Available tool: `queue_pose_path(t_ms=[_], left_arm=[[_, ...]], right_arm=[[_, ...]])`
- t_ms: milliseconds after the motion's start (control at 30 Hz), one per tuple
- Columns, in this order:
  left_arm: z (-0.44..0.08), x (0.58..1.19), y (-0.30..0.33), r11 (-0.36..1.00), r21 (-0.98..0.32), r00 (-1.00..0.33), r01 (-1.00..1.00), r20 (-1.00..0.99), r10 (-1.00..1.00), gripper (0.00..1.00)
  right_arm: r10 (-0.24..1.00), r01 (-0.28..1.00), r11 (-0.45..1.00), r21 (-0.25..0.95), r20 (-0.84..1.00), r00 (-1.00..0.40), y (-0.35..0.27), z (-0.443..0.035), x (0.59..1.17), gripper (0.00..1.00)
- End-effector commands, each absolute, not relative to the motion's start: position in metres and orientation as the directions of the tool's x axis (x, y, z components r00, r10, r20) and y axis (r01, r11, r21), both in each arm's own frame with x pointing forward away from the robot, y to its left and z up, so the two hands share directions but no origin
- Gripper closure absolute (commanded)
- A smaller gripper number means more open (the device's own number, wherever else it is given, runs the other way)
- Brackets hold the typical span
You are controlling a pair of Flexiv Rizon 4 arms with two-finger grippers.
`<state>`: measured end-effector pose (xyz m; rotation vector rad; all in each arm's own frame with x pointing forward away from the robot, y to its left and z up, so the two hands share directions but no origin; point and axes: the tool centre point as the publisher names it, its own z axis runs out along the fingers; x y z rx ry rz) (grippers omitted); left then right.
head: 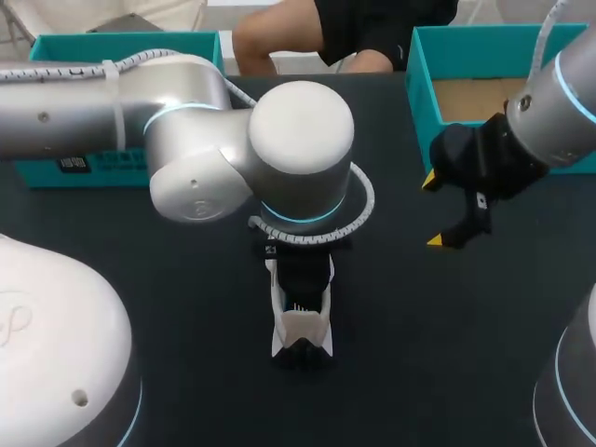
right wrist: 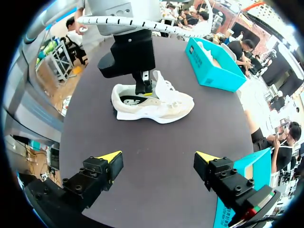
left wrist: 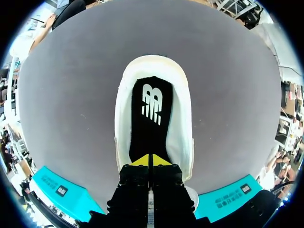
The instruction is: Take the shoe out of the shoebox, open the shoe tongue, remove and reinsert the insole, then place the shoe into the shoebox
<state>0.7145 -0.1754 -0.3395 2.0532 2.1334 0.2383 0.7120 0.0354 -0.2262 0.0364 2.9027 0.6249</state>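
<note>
A white and cream shoe [head: 300,326] stands on the dark table at its middle, toe toward the far boxes. Its black insole [left wrist: 151,118] lies inside, seen in the left wrist view between the white sides of the shoe [left wrist: 183,133]. My left gripper [left wrist: 151,160] is shut, its yellow tips pressed together and down in the shoe's opening on the insole's front end; whether it pinches anything I cannot tell. From the right wrist view the shoe [right wrist: 166,107] lies ahead with the left gripper [right wrist: 143,89] in it. My right gripper [head: 433,210] hangs open and empty to the right.
A teal shoebox [head: 424,84] with a brown inside stands at the back right. Another teal box part [head: 121,45] stands at the back left, partly behind my left arm. Bare dark tabletop [head: 186,307] lies around the shoe.
</note>
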Motion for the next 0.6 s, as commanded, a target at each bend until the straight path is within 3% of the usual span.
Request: queue_pose_path(t_ms=[33, 67, 100, 167, 600], left_arm=[[-0.3415, 0.7120, -0.1699, 0.053, 0.242, -0.053, 0.969, -0.009, 0.999, 0.76], [-0.3419, 0.7123, -0.1696, 0.056, 0.241, -0.055, 0.969, -0.010, 0.998, 0.54], [-0.3422, 0.7123, -0.1691, 0.056, 0.242, -0.056, 0.969, -0.006, 0.998, 0.24], [-0.3426, 0.7121, -0.1684, 0.063, 0.233, -0.066, 0.971, 0.005, 0.998, 0.00], [-0.3454, 0.7130, -0.1646, 0.078, 0.215, -0.088, 0.974, 0.041, 0.995, 0.00]], right_arm=[[0.061, -0.012, 0.912, 0.410, -0.164, -0.985, 0.0362, -0.2274, 0.7117, 0.00], [0.061, -0.012, 0.912, 0.410, -0.164, -0.985, 0.0362, -0.2274, 0.7117, 0.00], [0.061, -0.012, 0.912, 0.410, -0.164, -0.985, 0.0362, -0.2274, 0.7117, 0.00], [0.061, -0.012, 0.912, 0.410, -0.164, -0.985, 0.0362, -0.2274, 0.7117, 0.00], [0.061, -0.012, 0.912, 0.410, -0.164, -0.985, 0.0362, -0.2274, 0.7117, 0.00]])
